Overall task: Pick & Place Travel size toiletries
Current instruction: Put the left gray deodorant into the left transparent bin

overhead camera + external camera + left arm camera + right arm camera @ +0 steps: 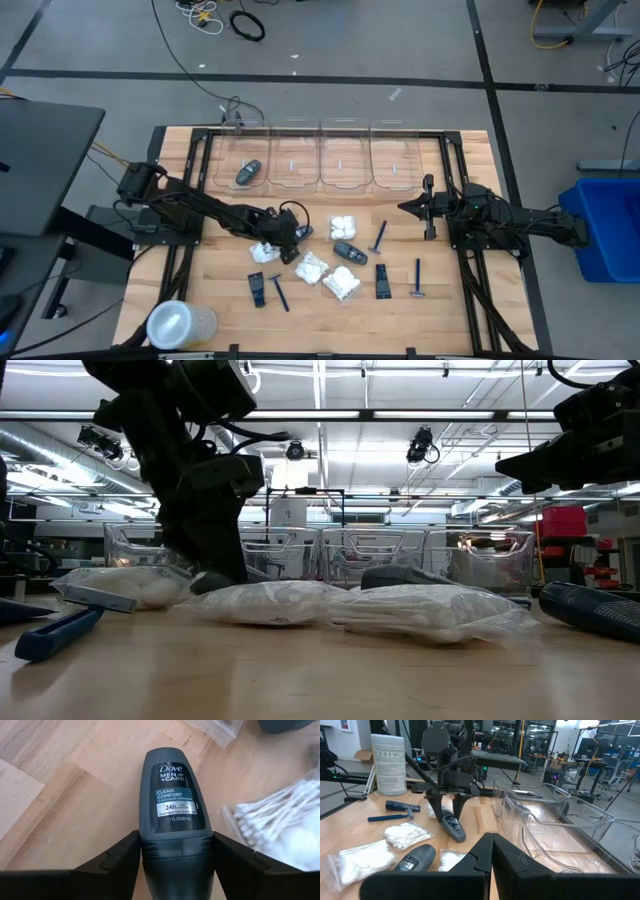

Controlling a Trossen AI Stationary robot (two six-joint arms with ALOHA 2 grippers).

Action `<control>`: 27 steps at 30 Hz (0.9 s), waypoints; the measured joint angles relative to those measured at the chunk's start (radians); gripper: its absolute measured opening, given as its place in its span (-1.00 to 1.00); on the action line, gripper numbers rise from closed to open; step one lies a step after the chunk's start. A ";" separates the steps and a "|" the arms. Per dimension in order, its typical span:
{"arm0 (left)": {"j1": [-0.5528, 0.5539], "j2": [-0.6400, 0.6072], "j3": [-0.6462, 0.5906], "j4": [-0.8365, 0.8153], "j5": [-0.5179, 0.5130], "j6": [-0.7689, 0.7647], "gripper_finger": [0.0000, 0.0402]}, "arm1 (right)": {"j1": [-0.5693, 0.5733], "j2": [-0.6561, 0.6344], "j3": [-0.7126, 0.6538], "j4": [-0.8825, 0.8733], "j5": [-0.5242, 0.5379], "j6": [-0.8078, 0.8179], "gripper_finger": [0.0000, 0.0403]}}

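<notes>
Left gripper (172, 857) is down at the table just left of centre, jaws clamped on the lower body of a dark grey oval deodorant case (173, 810). In the left wrist view a finger (117, 857) presses on each flank, so the case reads as grasped. In the right wrist view the case (454, 828) slopes, its free end low at the wood; whether that end is touching the table, cannot tell. Grip sits at one end of the case, probably so the rest hangs clear for lowering into a bin. Right gripper (491, 851) is clenched with nothing in it, held above the right side of the table near the bins, apparently waiting. Four clear plastic bins (340, 170) stand in a row along the far edge; the leftmost already holds one grey oval case (247, 173), which suggests like items are sorted by compartment. Held case: matte dark grey, rounded top, glossy black label with white and teal print, smooth and rigid. It likely slips if gripped lightly. Remaining toiletries lie loose mid-table: white crinkly packets (341, 285) of cotton swabs and pads, a second grey case (349, 251), small black tubes (383, 280) and thin blue razors (418, 278). A large translucent round container (180, 324) lies at the near left corner.
</notes>
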 joint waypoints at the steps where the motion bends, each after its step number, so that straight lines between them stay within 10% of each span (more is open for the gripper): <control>1: 0.000 -0.007 0.001 -0.007 0.001 0.002 0.12 | 0.000 0.000 0.000 0.000 0.000 0.000 -0.93; 27: 0.000 -0.118 0.029 -0.037 0.062 0.179 0.10 | 0.000 0.000 0.000 0.000 0.000 0.000 -0.93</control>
